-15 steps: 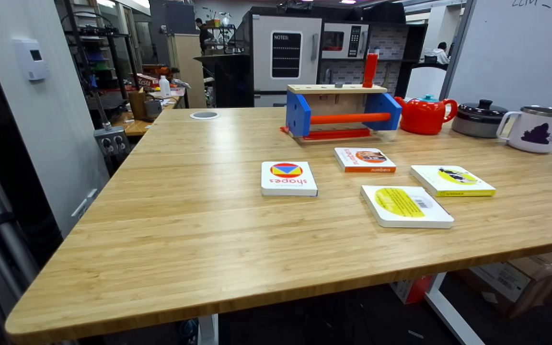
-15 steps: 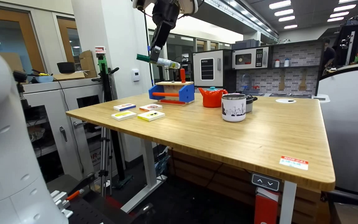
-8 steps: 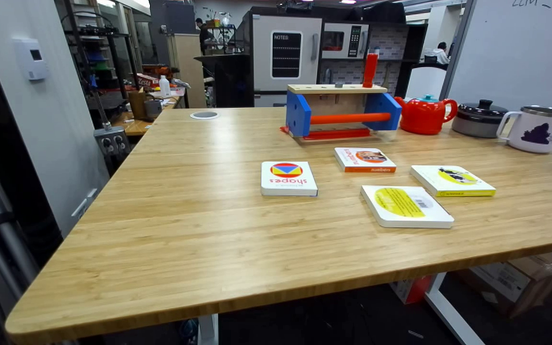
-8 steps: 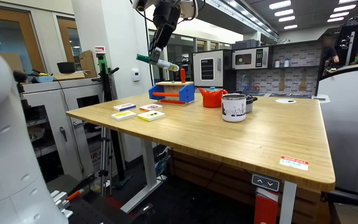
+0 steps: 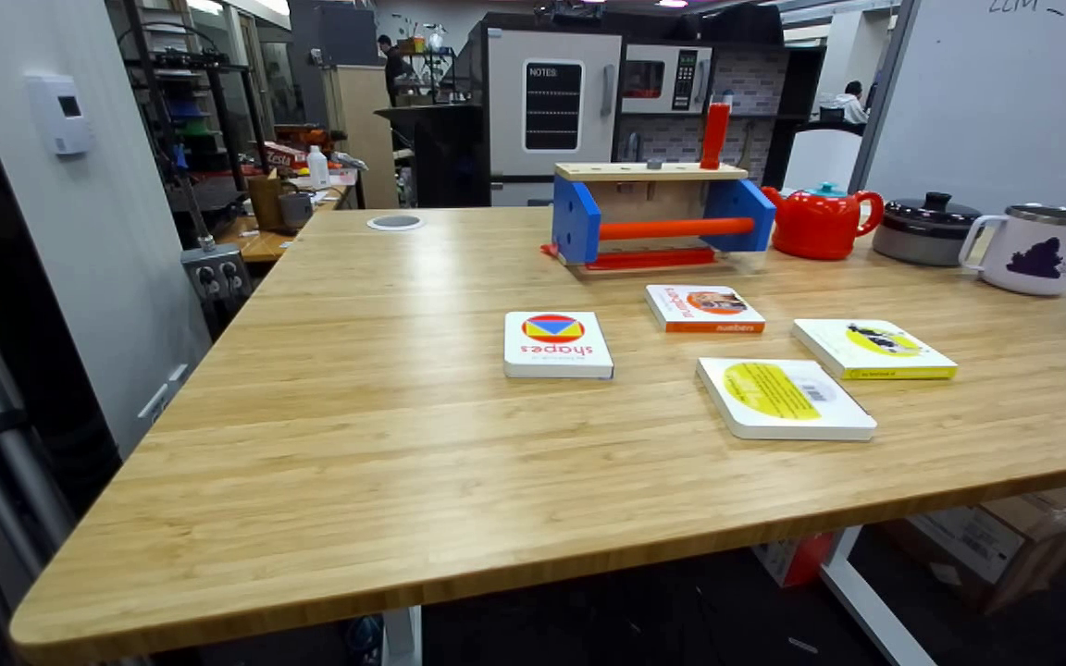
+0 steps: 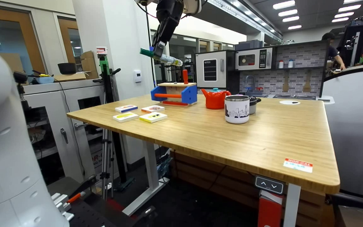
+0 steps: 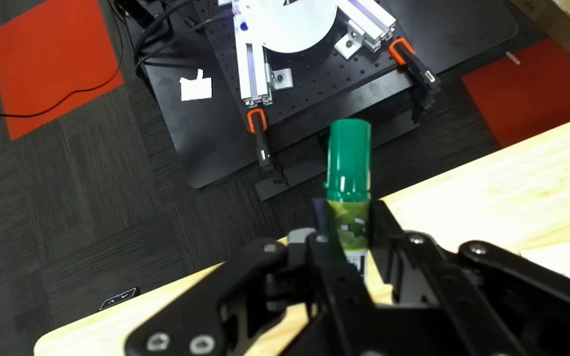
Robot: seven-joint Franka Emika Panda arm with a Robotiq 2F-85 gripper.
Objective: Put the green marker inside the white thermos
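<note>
Clamping the green marker (image 6: 170, 60), the pincer (image 7: 349, 213) hangs high above the table (image 6: 282, 135), the marker's long axis nearer level than upright, so it probably needs tipping to enter the white thermos (image 6: 237, 112), lower and well apart, rightward in an exterior view.

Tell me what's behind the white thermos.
In an exterior view, a grey pot shows partly behind the white thermos, its black handle sticking out. The thermos covers much of the pot.
</note>
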